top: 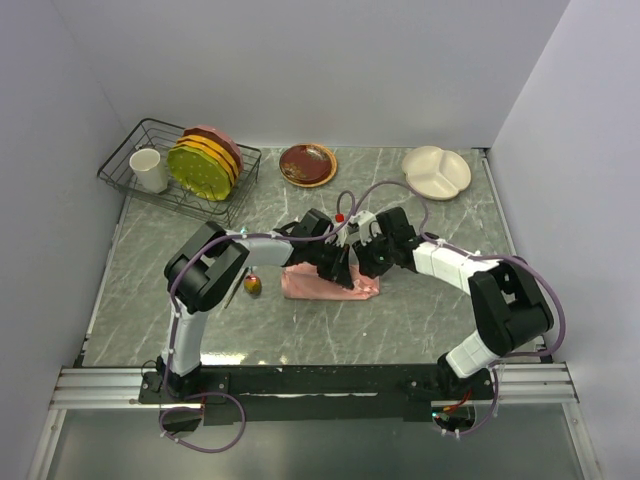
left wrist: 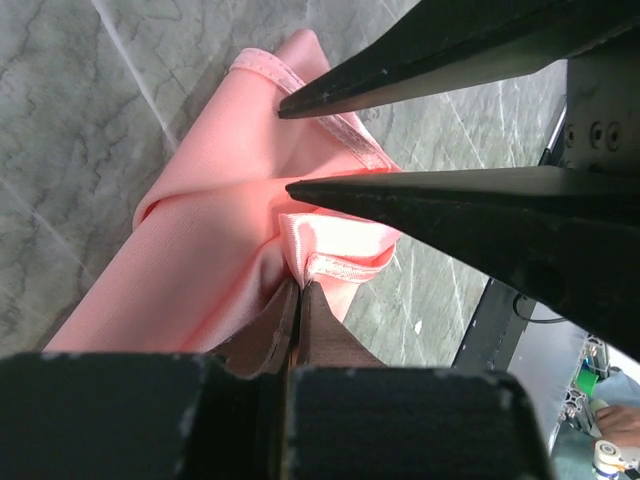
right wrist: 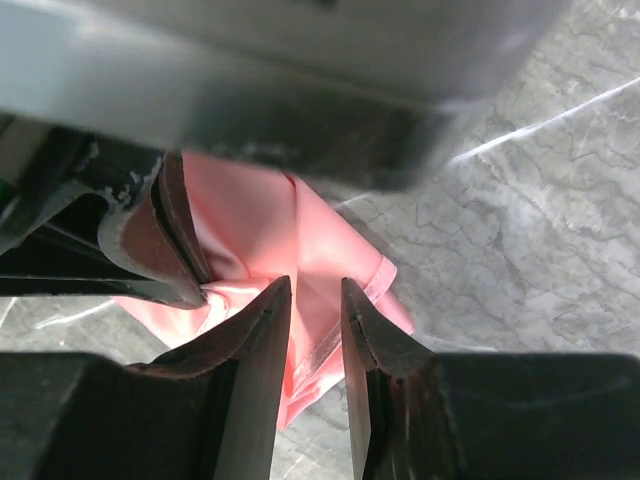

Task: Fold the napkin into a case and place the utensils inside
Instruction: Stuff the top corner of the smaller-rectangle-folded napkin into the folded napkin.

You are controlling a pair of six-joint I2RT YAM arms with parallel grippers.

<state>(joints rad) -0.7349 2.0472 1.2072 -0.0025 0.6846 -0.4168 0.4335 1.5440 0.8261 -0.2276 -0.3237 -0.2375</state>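
Napkin [top: 325,285] was shiny salmon-pink satin, soft and creased, bunched into a rough oblong with a stitched hem showing. It lay mid-table on the grey-green veined table [top: 180,330].

Left gripper [left wrist: 297,287] was clamped tight, pads together on a raised fold of the cloth. Right gripper [right wrist: 315,290] sat nose to nose with it, jaws only a narrow slot apart. Its black tapered fingers [left wrist: 420,195] straddled the hemmed edge; couldn't tell whether they touched the satin. The rest of the cloth lay on the table.

From above, both wrists met over the napkin's right end and hid that part. One gold-headed utensil [top: 252,285] lay just left of the napkin, not touching it, close beside the left arm's forearm, its thin dark handle hard to make out.

At the far side stood a black wire rack [top: 125,165] holding a white cup [top: 150,170], upright yellow-green plates [top: 200,168] and a pink plate [top: 222,146]. A round brown plate [top: 308,165] and a cream divided plate [top: 437,172] sat flat, well apart from the arms.
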